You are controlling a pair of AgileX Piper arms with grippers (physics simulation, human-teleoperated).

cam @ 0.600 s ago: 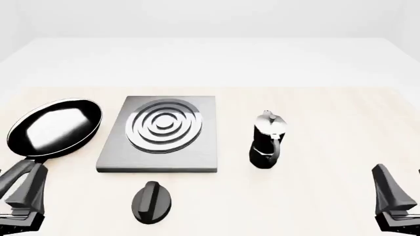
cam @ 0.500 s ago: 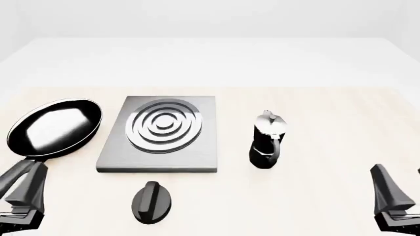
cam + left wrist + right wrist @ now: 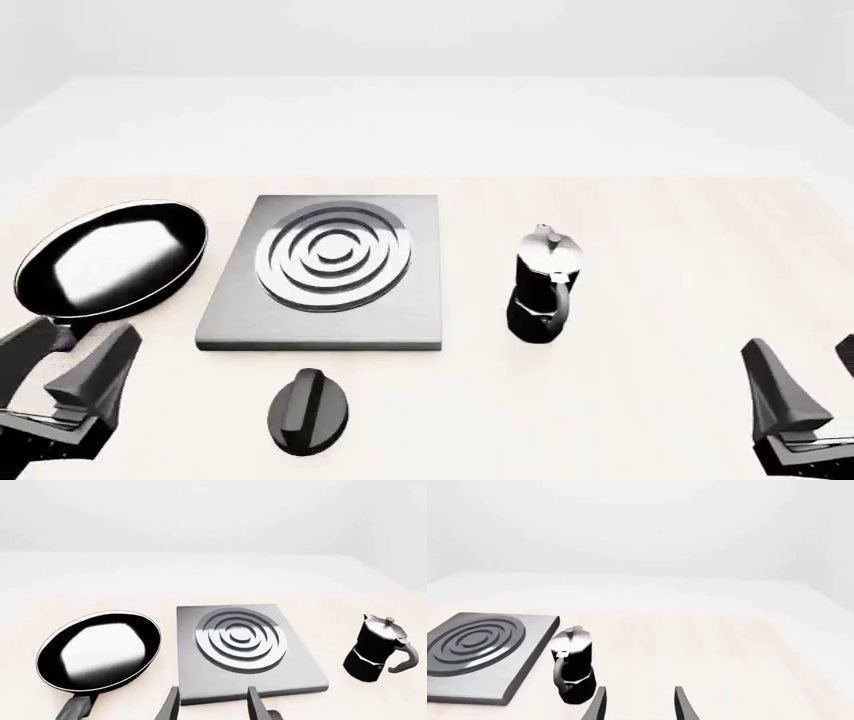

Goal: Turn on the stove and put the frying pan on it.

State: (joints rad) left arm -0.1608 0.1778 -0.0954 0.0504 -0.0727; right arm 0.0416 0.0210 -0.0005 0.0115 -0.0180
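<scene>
- Pale wood-toned surface (image 3: 667, 260) under flat white surroundings; all items rest on it, none lifted.
- Left gripper (image 3: 64, 385): fingers spread wide, holding nothing, low at the near left, just in front of the frying pan's handle end.
- Right gripper (image 3: 801, 385): fingers (image 3: 682, 705) likewise parted and empty, near right corner, well apart from every item.
- Frying pan (image 3: 114, 258): black, glossy inside, left of the stove and just beside it; handle (image 3: 73, 709) points toward the left arm.
- Stove (image 3: 324, 272): grey slab with ringed burner, centre of the layout, bare.
- Knob (image 3: 310, 409): black oval, separate, in front of the stove's near edge, between the two arms.
- Moka pot (image 3: 545, 288): upright, right of the stove, near it.
- Hazards, judged: a grip far out on the long handle could let the pan tilt or swing; a low carry could catch the slab's edge and shove it; a right-arm reach for the knob could brush and topple the moka pot; skipping the knob leaves the burner off.
</scene>
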